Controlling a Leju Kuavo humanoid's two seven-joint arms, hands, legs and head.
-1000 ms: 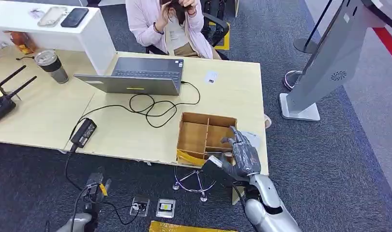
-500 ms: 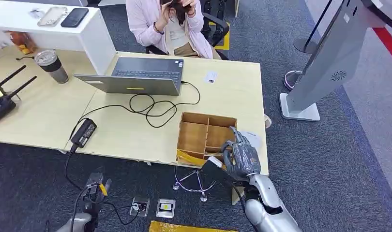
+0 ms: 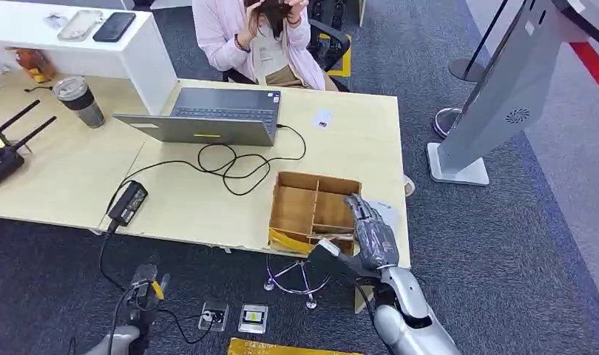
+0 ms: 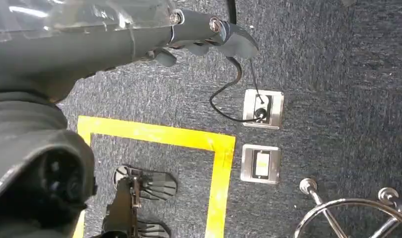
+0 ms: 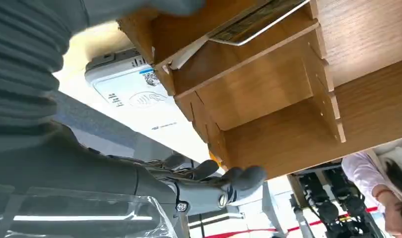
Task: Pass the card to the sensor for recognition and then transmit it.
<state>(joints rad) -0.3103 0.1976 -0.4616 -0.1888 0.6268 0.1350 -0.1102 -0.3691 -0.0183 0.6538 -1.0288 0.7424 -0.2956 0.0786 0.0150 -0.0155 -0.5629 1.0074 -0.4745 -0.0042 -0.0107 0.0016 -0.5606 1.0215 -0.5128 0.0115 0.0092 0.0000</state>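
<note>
Over box [image 3: 315, 207] edge, right hand [image 3: 370, 237], card [image 5: 256, 20]

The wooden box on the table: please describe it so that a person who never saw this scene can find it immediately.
Start at the long light table with the grey laptop. Go to its near right corner, where the right hand hovers. The wooden box there is open-topped, brown and split into compartments by thin dividers, unlike anything else on the table.

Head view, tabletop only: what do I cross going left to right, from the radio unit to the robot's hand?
black antenna unit → lidded tumbler → power adapter → laptop → wooden divided box → right hand
</note>
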